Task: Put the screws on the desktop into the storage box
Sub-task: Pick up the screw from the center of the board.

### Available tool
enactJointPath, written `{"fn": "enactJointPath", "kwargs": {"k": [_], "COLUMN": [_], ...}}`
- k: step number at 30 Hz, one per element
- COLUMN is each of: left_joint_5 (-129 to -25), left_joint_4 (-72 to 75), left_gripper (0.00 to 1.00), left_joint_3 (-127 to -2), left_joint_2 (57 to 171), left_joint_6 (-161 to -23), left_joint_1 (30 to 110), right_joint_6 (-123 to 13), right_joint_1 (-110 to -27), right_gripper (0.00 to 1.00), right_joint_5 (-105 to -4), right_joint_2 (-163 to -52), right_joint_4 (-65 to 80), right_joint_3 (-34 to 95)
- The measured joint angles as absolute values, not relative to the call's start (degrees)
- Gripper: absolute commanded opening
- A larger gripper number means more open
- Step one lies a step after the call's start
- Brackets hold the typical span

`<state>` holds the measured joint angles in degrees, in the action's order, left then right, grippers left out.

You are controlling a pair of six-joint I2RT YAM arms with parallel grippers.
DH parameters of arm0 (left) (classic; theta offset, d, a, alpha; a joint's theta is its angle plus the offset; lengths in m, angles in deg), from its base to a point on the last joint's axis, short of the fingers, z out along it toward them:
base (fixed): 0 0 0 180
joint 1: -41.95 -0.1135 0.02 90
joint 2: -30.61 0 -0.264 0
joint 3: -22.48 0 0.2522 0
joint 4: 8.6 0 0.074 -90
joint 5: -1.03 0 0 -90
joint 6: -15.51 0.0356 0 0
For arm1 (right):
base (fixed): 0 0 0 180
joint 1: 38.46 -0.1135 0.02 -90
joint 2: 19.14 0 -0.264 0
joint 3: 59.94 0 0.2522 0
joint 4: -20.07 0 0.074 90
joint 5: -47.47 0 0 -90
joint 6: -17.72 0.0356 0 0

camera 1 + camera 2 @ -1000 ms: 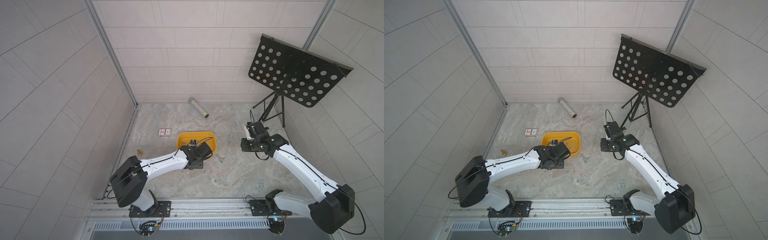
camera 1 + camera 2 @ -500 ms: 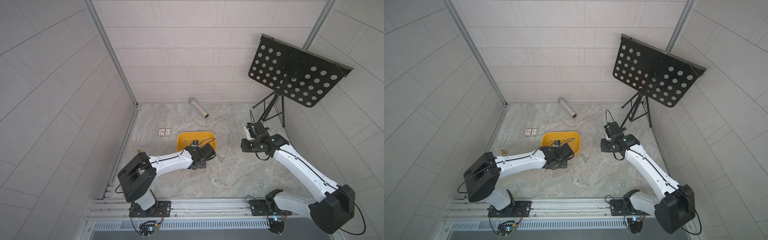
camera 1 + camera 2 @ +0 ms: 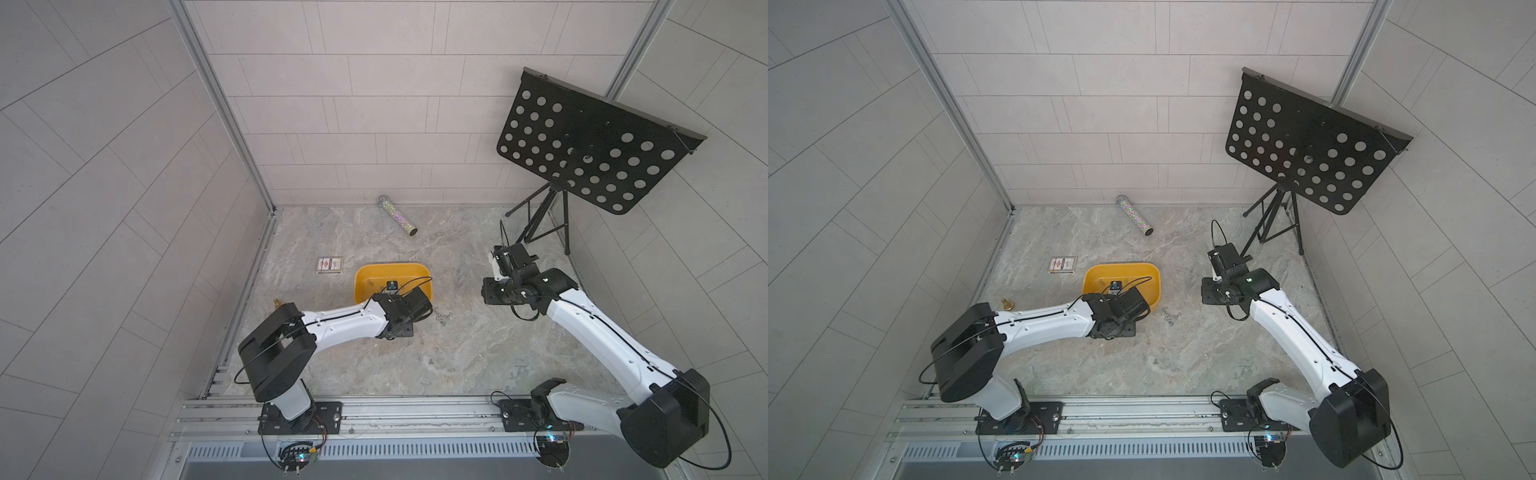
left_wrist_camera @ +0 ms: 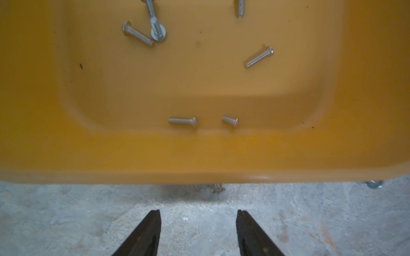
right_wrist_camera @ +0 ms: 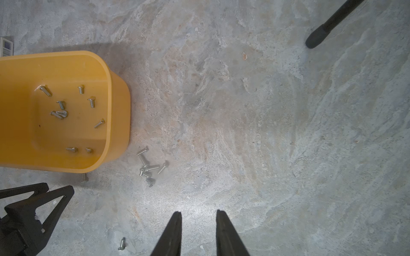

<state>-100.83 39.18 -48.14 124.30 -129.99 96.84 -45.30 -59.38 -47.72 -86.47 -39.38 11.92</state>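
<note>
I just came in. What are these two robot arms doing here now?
The robot is gathering screws from the desktop into the yellow storage box. Several lie in the box already; a small cluster beside it and a few strays are on the desktop. The left gripper is at the box's edge, fingers apart and empty. The right gripper is over bare desktop, also apart and empty.

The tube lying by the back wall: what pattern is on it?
Silvery, with glittery multicoloured speckles; the tube shows best in a top view.
</note>
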Motion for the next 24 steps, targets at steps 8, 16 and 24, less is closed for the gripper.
{"fn": "enactJointPath", "kwargs": {"k": [8, 16, 24], "left_joint_5": [-100.7, -100.6, -100.6], "left_joint_4": [38.4, 37.0, 36.6], "left_gripper": [0.62, 0.61, 0.61], "left_joint_3": [-48.2, -48.2, -49.1], "left_joint_2": [126.0, 127.8, 129.7], "left_joint_6": [-130.0, -130.0, -130.0], "left_joint_1": [97.0, 97.1, 97.1], "right_joint_6": [-45.3, -45.3, -45.3], "right_joint_1": [-59.4, -59.3, -59.3], "right_gripper": [0.31, 0.31, 0.31], "right_joint_5": [-48.4, -48.8, -49.0], "right_joint_2": [-86.5, -86.6, -86.6], "right_joint_4": [-39.4, -39.4, -39.4], "right_joint_3": [11.9, 11.9, 11.9]}}
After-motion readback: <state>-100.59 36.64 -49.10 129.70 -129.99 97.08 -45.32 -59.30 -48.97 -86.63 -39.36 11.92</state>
